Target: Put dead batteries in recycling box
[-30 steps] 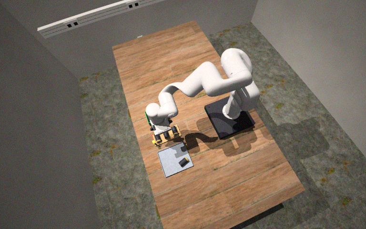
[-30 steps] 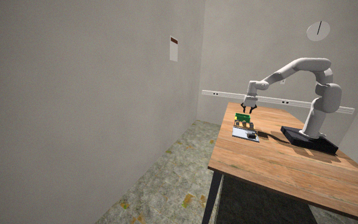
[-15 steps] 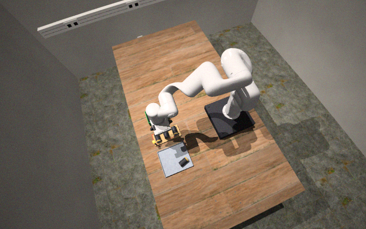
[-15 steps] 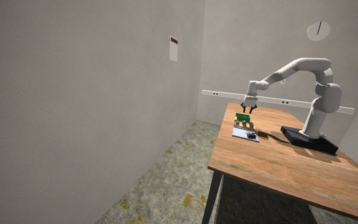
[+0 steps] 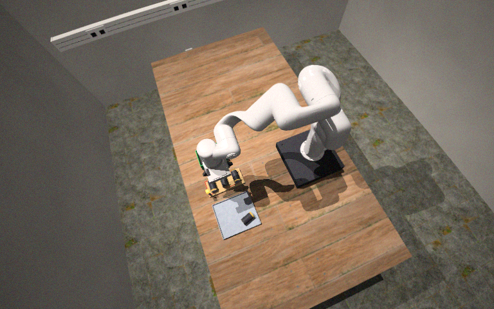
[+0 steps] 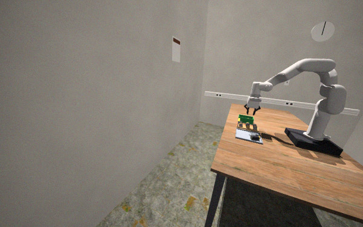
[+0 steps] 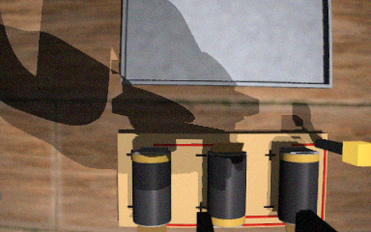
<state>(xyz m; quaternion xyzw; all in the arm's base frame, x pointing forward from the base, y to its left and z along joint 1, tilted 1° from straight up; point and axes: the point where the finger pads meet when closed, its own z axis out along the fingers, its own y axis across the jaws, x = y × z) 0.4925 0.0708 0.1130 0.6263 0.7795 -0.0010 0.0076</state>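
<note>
My gripper (image 6: 250, 113) (image 7: 258, 222) is partly open and empty, above the green box (image 5: 199, 158) (image 6: 246, 120) and the rear of the holder board (image 7: 261, 184). The box stands upright; its inside is not clear. Three dark batteries lie in the holders: left (image 7: 151, 193) and right (image 7: 299, 184) have yellow bands at the top of the wrist view, middle (image 7: 227, 188) at the bottom. The block-shaped bulb (image 7: 359, 154) (image 6: 238, 119) is bright yellow. Another battery (image 5: 247, 219) (image 6: 254, 137) lies on the grey tray (image 5: 224, 223) (image 7: 271, 39). I see no other batteries.
The tray lies beside the board, with a narrow strip of wooden table (image 5: 318, 244) (image 6: 276, 157) between them. The black robot base (image 5: 295, 168) (image 6: 301, 139) stands across the table. The table's long edge runs close to the box and tray. Arm shadows cross the tray and board.
</note>
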